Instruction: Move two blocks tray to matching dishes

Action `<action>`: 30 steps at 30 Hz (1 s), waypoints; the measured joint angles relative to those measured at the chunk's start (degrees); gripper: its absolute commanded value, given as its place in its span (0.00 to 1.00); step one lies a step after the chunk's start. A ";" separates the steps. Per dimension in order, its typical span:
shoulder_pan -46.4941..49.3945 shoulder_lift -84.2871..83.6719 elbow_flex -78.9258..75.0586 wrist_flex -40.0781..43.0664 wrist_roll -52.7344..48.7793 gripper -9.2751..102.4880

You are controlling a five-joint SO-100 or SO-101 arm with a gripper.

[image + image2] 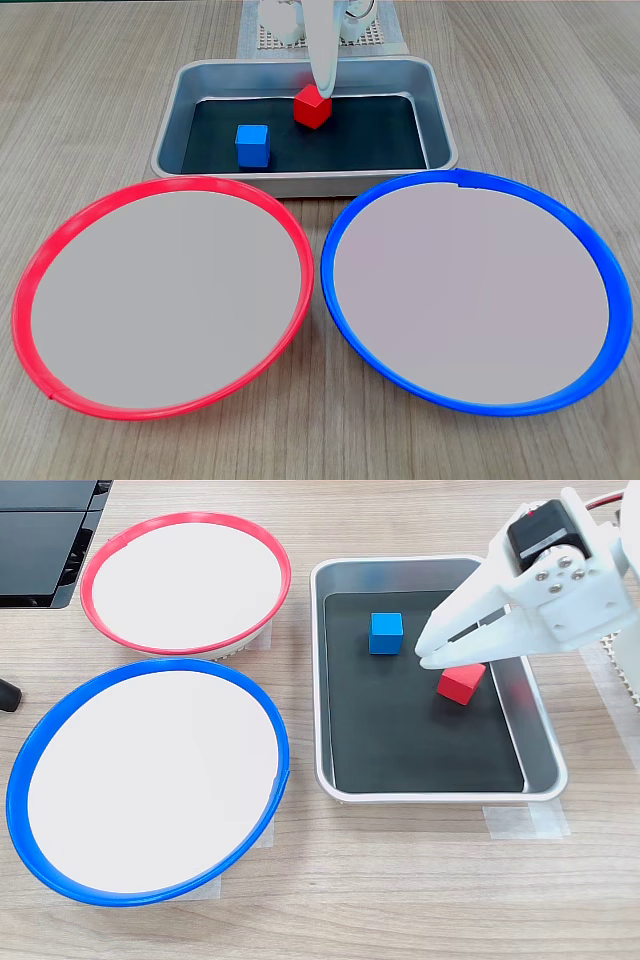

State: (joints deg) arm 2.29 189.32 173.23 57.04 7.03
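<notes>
Red block (312, 106) sits on the tray's dark floor, toward the far wall in a fixed view, and the white gripper (430, 657) is right over it! In a fixed view (461, 682) the block peeks out from under the fingers (470, 605), which come in from two o'clock and taper together to a point just at the block's upper left corner. They look nearly pinched with nothing between them, but whether they are fully clenched I cannot tell. In a fixed view one slim white finger (322, 50) drops straight down from twelve o'clock and ends at the block's top edge.

Blue block (252, 145) lies at about eight o'clock from the red one in a fixed view, apart from it, square on the floor; in a fixed view (386, 633) it sits at ten o'clock from the red one, just beside the fingertips.

Tray (300, 182) holds both blocks, its silver walls (430, 792) all around them.

Red dish (160, 298) and blue dish (475, 292) lie side by side near the tray, rims almost touching. In a fixed view the red dish (186, 583) is at twelve o'clock from the blue dish (147, 780). Wooden table (90, 90) underneath it all.
</notes>
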 measured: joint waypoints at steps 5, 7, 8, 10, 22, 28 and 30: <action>0.00 0.00 0.00 0.00 0.00 0.08; 0.00 0.00 0.00 0.00 0.00 0.08; 0.00 0.00 0.00 0.00 0.00 0.08; 0.00 0.00 0.00 0.00 0.00 0.08; 0.00 0.00 0.00 0.00 0.00 0.08; -1.58 0.00 0.00 0.09 -2.90 0.10; -1.58 -0.35 0.00 0.09 -4.04 0.18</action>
State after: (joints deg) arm 0.70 188.96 173.23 57.13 2.99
